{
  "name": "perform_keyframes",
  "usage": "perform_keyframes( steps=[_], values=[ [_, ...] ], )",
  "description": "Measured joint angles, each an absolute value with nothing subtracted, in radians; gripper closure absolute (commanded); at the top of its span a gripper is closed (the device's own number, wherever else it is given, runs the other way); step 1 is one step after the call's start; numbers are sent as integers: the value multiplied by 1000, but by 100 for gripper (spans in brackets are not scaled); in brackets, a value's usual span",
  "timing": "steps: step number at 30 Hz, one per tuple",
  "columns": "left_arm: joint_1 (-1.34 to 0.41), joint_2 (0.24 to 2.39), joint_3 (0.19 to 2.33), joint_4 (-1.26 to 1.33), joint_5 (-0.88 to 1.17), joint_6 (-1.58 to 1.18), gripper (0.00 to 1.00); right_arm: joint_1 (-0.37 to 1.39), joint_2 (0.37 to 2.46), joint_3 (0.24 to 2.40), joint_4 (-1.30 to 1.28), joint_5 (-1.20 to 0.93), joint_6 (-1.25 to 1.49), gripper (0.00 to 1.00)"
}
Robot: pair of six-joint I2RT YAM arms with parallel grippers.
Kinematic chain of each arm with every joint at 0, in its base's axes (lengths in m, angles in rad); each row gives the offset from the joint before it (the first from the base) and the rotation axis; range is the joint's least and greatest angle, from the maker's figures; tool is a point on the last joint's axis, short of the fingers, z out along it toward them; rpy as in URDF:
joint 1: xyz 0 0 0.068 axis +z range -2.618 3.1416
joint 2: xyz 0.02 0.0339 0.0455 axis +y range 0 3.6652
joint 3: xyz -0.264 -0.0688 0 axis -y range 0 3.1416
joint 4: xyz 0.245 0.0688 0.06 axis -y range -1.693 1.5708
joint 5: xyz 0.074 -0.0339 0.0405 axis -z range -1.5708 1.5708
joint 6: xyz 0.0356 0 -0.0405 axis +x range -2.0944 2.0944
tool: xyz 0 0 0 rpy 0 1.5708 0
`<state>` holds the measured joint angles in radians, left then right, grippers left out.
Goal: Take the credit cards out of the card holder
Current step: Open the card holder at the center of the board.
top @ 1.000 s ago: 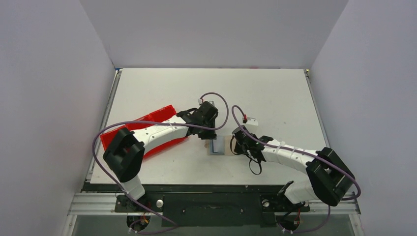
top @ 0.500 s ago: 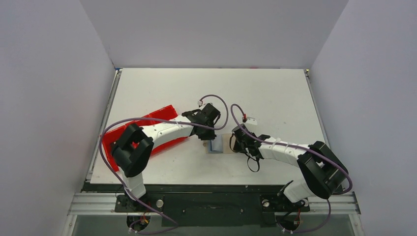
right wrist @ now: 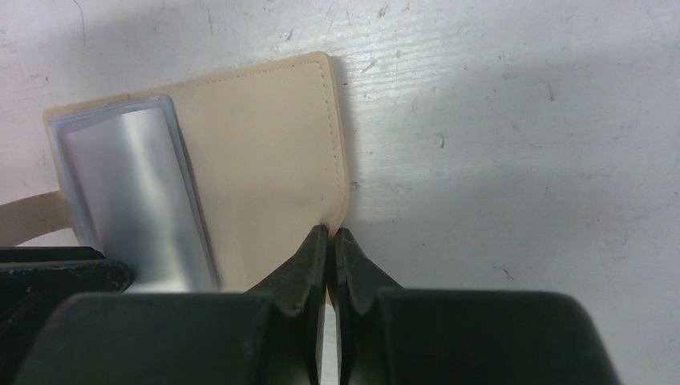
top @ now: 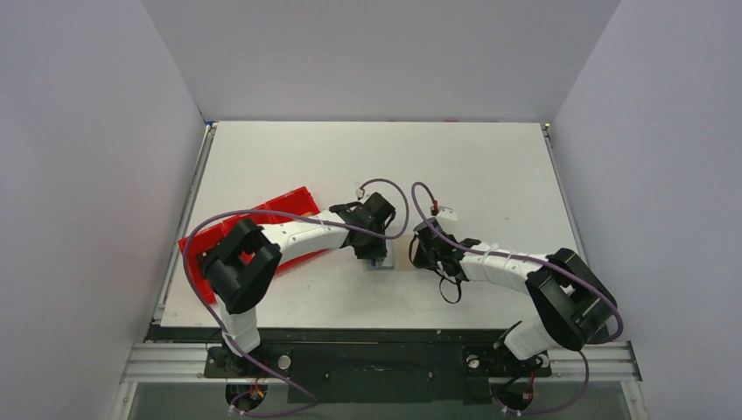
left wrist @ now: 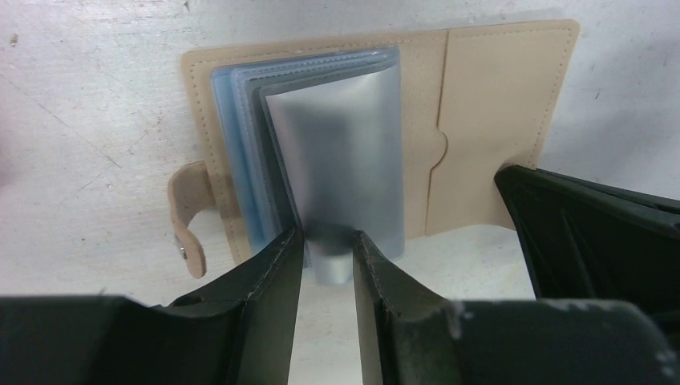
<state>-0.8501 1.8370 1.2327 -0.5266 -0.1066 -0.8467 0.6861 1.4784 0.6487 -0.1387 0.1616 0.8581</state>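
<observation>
The card holder (left wrist: 497, 120) is a tan leather folder lying open on the table, with clear blue-tinted sleeves (left wrist: 236, 152). A silver-grey card (left wrist: 341, 152) lies on top of the sleeves. My left gripper (left wrist: 325, 241) is open by a narrow gap and stands over the card's near end, which shows between the fingers. My right gripper (right wrist: 330, 233) is shut, with its tips touching the near right corner of the holder's tan cover (right wrist: 265, 160). The right gripper's fingers (left wrist: 585, 233) cover that corner in the left wrist view. In the top view both grippers meet at the holder (top: 385, 264).
A red tray (top: 284, 204) lies on the left, under the left arm. A strap with a snap (left wrist: 186, 216) sticks out of the holder's left side. The table (top: 490, 175) is white and scuffed, with grey walls on three sides.
My left gripper has moved towards the near edge and down over the holder, and now hides part of it from above. My right gripper has edged slightly left.
</observation>
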Motion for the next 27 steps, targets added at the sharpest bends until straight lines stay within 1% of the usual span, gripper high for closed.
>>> perform_keyframes(
  steps=[9, 20, 21, 23, 25, 27],
  values=[
    [-850, 1865, 1239, -482, -70, -852, 73, 676, 1485, 643, -104, 130, 857, 100],
    [-850, 1933, 1306, -422, -31, -852, 75, 661, 1474, 608, -34, 73, 854, 100],
    [-850, 1942, 1314, -419, -28, -852, 75, 660, 1469, 604, -33, 69, 854, 98],
    [-850, 1960, 1331, -413, -20, -852, 75, 659, 1454, 594, -34, 60, 857, 88],
    [-850, 1975, 1341, -406, -14, -852, 75, 653, 1428, 582, -41, 50, 860, 76],
    [-852, 1987, 1344, -395, -9, -850, 74, 647, 1385, 568, -65, 42, 861, 69]
  ],
)
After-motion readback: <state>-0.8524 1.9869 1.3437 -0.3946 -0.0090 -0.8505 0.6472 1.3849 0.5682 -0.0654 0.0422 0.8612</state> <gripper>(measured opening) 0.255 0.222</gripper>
